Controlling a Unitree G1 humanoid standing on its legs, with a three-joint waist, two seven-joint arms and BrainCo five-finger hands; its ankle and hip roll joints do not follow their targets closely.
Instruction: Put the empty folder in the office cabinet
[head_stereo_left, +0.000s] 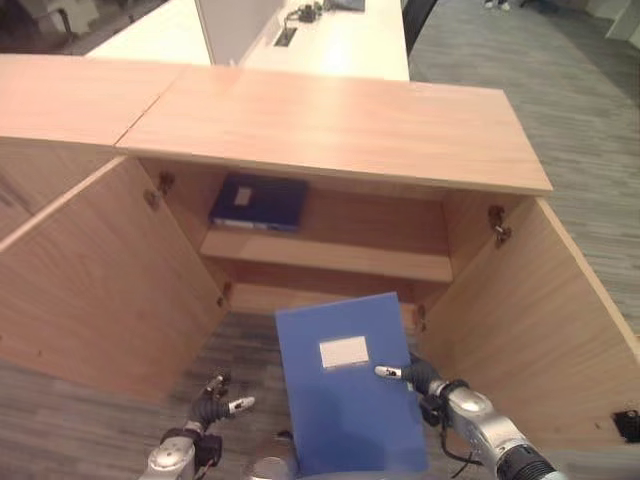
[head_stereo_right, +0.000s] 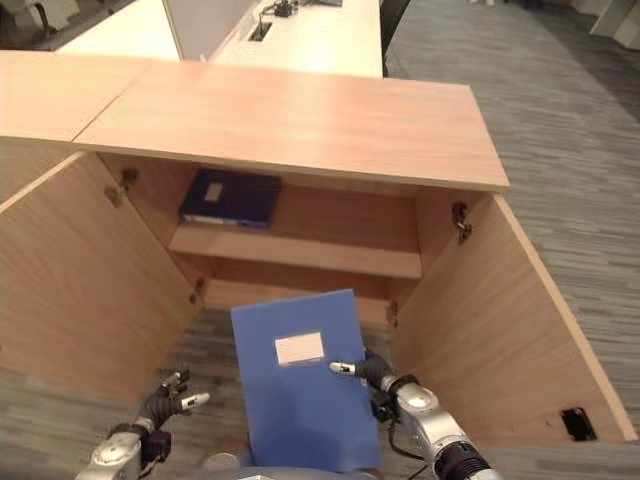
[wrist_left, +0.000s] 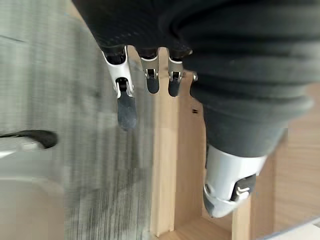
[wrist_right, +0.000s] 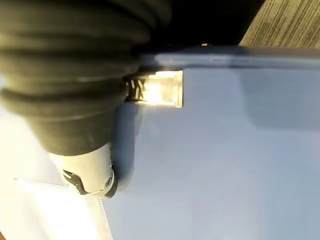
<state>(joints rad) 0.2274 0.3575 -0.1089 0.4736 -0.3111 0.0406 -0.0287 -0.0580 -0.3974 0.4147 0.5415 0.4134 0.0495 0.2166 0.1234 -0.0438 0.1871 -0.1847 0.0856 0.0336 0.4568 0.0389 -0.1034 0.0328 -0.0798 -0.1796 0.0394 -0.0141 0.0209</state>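
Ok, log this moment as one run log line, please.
right hand: holds blue folder | left hand: open, free | cabinet: doors open, dark folder on upper shelf | blue folder: not yet inside

Blue folder (head_stereo_left: 345, 385): flat, rectangular, closed, white label on its upper face (label text not legible). Held tilted in front of the office cabinet (head_stereo_left: 330, 125), just before the lower compartment. Cabinet: light wood, both doors swung wide open, one inner shelf.
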